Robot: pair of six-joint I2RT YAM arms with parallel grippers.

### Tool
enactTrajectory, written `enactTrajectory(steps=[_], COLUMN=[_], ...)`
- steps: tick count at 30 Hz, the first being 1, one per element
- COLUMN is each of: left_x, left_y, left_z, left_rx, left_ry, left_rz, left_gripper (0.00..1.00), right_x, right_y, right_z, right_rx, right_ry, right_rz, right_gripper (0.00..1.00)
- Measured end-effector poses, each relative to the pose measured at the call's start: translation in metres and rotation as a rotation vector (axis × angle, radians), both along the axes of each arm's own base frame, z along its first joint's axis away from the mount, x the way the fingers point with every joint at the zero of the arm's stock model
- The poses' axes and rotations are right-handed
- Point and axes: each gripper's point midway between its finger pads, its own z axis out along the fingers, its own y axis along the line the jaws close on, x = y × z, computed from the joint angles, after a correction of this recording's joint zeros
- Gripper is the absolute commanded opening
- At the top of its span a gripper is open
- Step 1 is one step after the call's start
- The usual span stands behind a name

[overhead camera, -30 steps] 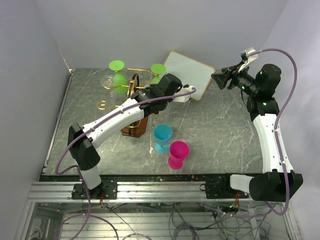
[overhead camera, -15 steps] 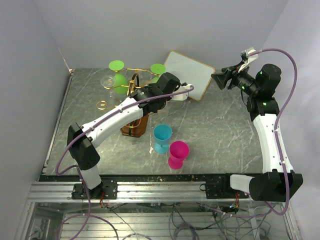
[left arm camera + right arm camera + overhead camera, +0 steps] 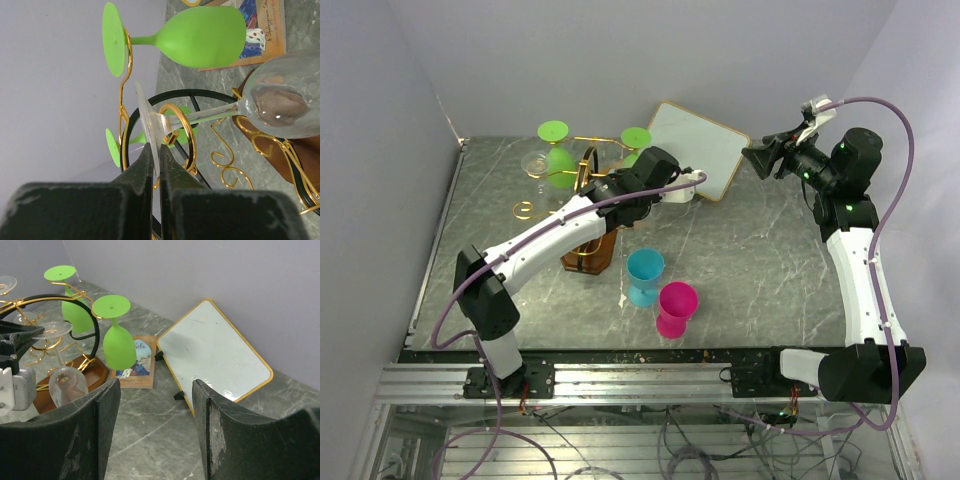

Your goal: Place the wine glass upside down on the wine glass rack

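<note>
My left gripper [image 3: 156, 150] is shut on the flat foot of a clear wine glass [image 3: 282, 102]. The glass is upside down at the gold wire rack [image 3: 189, 145], and its stem passes by a curled gold arm. In the right wrist view the glass [image 3: 65, 382] hangs bowl-down over the rack's brown wooden base [image 3: 92, 371], with the left gripper [image 3: 35, 331] at its foot. In the top view my left gripper [image 3: 608, 187] is at the rack [image 3: 582, 165], and the arm hides the glass. My right gripper [image 3: 760, 158] is open and empty, high at the back right.
Two green wine glasses [image 3: 553, 131] [image 3: 637, 137] and another clear one [image 3: 534, 162] hang upside down on the rack. A white tilted board [image 3: 698, 148] stands behind. A booklet [image 3: 135, 362] lies by the base. A blue cup [image 3: 645, 276] and a pink cup [image 3: 676, 308] stand in front.
My left gripper has shifted slightly left toward the rack with the glass. The right arm has not moved.
</note>
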Motion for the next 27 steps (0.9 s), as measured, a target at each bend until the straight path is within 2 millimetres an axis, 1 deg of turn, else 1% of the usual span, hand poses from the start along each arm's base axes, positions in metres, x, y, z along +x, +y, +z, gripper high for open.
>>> enactTrajectory(steps=[5,15,19,27], left_x=[-0.0014,-0.0026,-0.0026,-0.0031], left_y=[0.0019,0.0047,0.0047,0.0051], left_z=[0.0023,0.0005,0.0005,-0.0009], left_rx=[-0.002,-0.001,-0.001,-0.013], left_ry=[-0.003,-0.001,-0.002,0.002], left_rz=[0.000,0.003,0.003,0.010], left_gripper=[0.09,0.14,0.21,0.27], right_x=[0.0000,0.0002,0.0002,0.0002], right_y=[0.0000,-0.0001,-0.0001,-0.0001], right_z=[0.0000,-0.0011,-0.0016,-0.0016], right_rx=[0.000,0.000,0.000,0.000], right_ry=[0.000,0.002,0.003,0.003], right_rz=[0.000,0.000,0.000,-0.001], right_gripper=[0.59,0.59,0.59,0.59])
